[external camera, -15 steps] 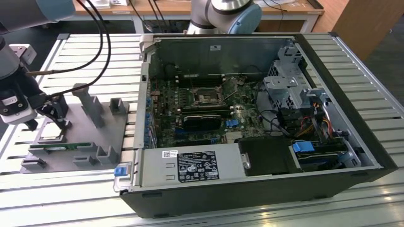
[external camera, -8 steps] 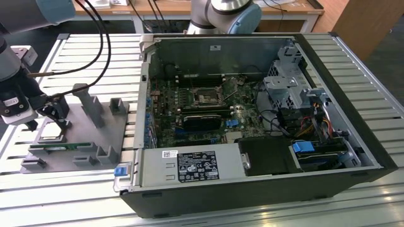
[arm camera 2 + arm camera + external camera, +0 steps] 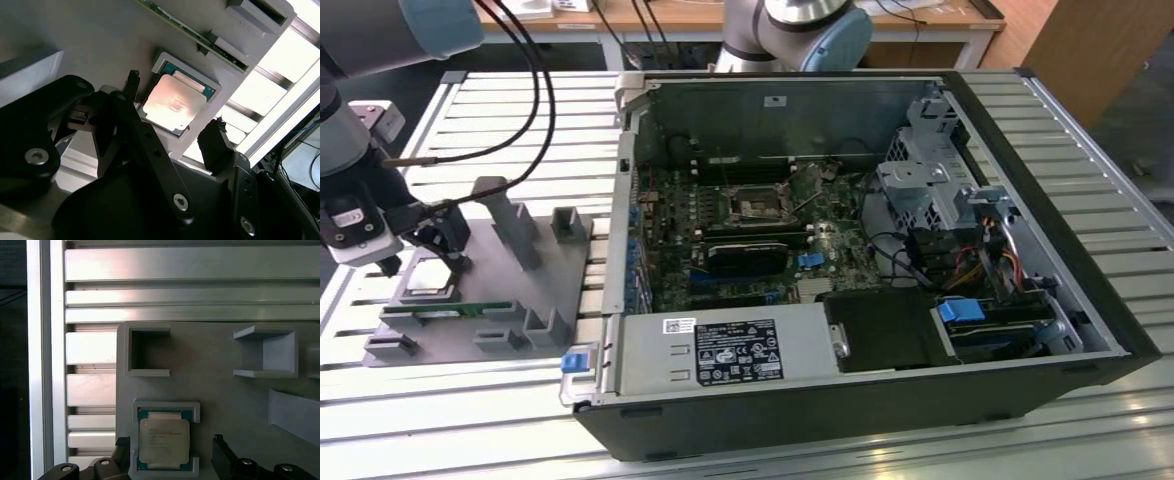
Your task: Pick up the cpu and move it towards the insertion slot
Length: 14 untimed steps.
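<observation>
gripper (image 3: 173, 103) astride the cpu (image 3: 164, 441), clear gaps at both edges

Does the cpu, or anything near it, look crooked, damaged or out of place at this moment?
Nothing stands out. In the first wrist view the cpu lies flat and square in its grey holder, and the gripper is open, with one finger on each side of it.

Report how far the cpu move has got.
Done: the gripper is lined up at the cpu, open, with one finger on each side. In hand: nothing yet; the cpu lies flat in its pocket on the grey holder plate, not gripped. Left: the grasp, the lift and the carry to the insertion slot on the board inside the computer case.
</observation>
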{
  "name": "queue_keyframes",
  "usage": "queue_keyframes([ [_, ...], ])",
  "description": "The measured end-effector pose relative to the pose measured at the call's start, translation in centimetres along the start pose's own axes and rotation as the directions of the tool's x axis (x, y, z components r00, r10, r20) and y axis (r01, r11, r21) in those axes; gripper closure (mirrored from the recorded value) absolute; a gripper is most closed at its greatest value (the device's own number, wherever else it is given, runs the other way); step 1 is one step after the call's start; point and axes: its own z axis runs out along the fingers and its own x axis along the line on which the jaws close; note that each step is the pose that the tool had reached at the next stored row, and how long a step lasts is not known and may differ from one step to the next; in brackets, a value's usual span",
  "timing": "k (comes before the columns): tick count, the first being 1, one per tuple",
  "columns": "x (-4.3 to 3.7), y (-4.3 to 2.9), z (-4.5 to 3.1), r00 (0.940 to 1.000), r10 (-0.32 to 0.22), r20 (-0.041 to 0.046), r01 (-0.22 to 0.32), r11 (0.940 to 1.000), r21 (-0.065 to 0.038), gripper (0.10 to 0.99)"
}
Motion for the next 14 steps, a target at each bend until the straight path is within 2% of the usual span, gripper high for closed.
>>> queue_keyframes([
  [14,0.35,0.18,1.2,1.0,0.002,0.0001,-0.002,1.0,0.0,0.341],
])
